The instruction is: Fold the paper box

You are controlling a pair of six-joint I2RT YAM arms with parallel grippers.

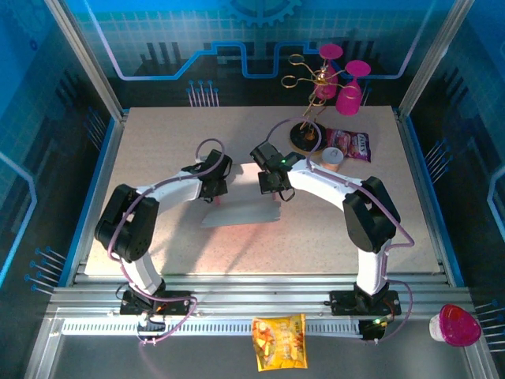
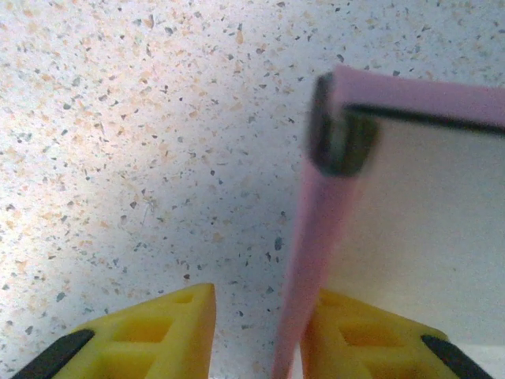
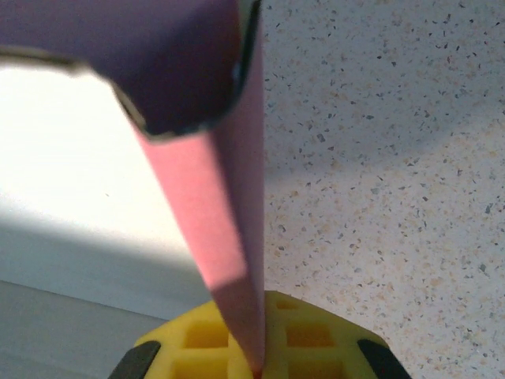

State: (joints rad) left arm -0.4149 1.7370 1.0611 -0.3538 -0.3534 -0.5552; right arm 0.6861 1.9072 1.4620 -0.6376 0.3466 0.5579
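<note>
Speckled tabletop [image 1: 158, 150], frame centre: the paper box [image 1: 241, 212] lay half-formed as both arms bowed inward over it, wrists pitched down. The right gripper [image 3: 256, 351] pinched one upright pink wall. The left gripper [image 2: 256, 332] stood parted, the opposite wall leaning beside one finger. The side walls appeared to be mid-raising, and next the left arm would likely need to re-grip or press its crease.

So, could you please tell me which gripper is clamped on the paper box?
The right gripper: it pinches a pink wall of the paper box, while the left gripper stands open.
</note>
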